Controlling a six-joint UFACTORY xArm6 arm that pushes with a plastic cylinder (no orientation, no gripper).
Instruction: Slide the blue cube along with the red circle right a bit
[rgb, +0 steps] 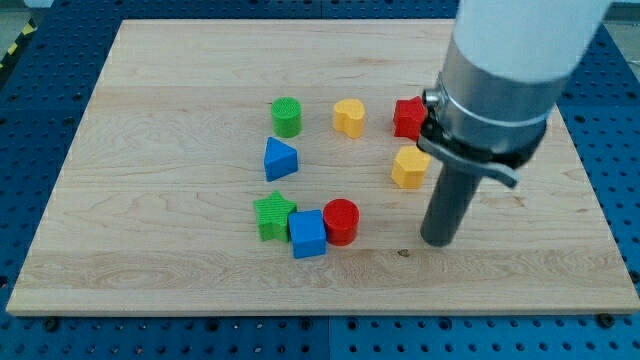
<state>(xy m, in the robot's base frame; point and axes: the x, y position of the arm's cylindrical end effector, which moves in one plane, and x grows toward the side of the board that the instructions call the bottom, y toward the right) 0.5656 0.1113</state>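
Apparently the push had not begun. Nearest the view's bottom, the blue cube (308, 234) sat touching the red circle (341, 221) at its 2 o'clock and the green star (273, 216) at its 10 o'clock. My tip (438, 241), a bare rod with no tool halves to part or close, rested on the table (150, 270) at the circle's 3 o'clock, well apart, on the wrong side for a rightward shove. Farther back: blue triangle (280, 159), yellow block (409, 167), green cylinder (287, 117), yellow heart (349, 117). The red block (406, 118) was partly hidden by the arm, shape unclear.
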